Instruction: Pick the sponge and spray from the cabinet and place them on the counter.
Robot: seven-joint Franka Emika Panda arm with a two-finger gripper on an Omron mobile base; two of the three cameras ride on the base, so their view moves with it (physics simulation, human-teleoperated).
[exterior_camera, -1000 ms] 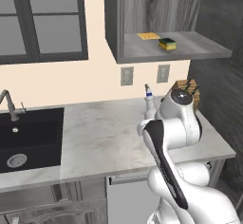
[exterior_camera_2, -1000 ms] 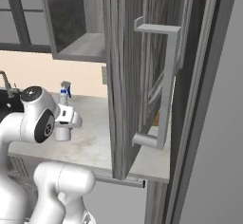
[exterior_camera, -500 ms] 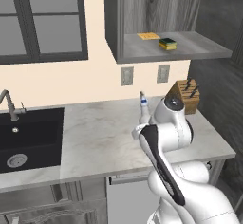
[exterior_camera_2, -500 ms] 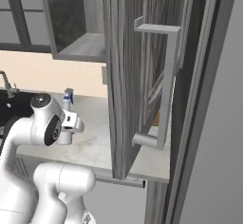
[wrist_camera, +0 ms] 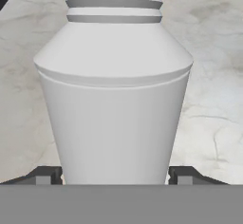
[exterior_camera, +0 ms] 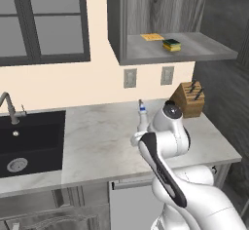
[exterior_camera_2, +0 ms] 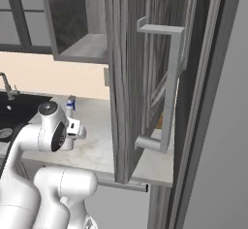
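A: From the left base camera, we see the pale grey-white spray bottle [exterior_camera: 142, 118] above the white marble-look counter [exterior_camera: 102, 139]; the yellow, green-topped sponge [exterior_camera: 171, 45] sits in the dark wood-grain cabinet [exterior_camera: 170, 24].

B: By the hand camera, our gripper [wrist_camera: 114, 176] stands wide, one fingertip either side of the bottle; whether they press it, we cannot tell.

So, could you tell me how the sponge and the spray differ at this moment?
The sponge lies flat on the cabinet shelf; the spray stands upright over the counter. The sponge is a low yellow block with a dark green top; the spray is a taller pale bottle with a ribbed neck. The sponge is untouched; the spray sits between the gripper fingers.
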